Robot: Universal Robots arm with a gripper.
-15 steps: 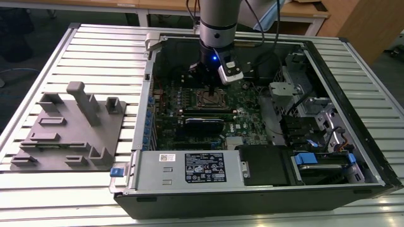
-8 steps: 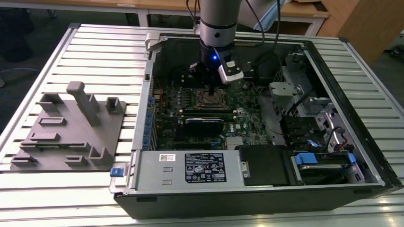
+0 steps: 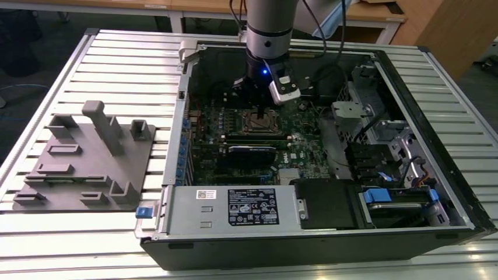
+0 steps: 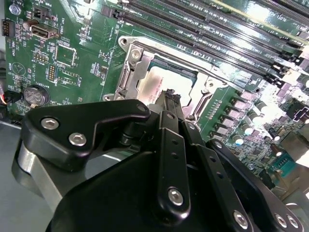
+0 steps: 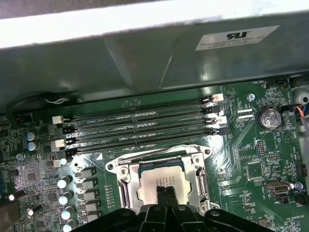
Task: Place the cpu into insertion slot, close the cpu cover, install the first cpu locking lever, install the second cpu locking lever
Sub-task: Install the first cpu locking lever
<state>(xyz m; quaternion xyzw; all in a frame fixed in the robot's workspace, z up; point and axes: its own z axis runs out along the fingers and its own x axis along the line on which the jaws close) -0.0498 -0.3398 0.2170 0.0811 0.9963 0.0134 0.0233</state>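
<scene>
The cpu lies flat in the insertion slot, its dull silver face showing through the square window of the cpu cover. The cover's silvery frame lies down around the chip. My gripper hangs straight over the socket, shut, with nothing between the fingers. Its joined black fingertips are at the middle of the chip's face; I cannot tell whether they touch it. A thin metal lever rod runs along one edge of the socket.
Long black memory slots run beside the socket, and capacitors stand close by. A black expansion card, the power supply and drive cages crowd the open case. A grey fixture plate sits outside the case on the exterior view's left.
</scene>
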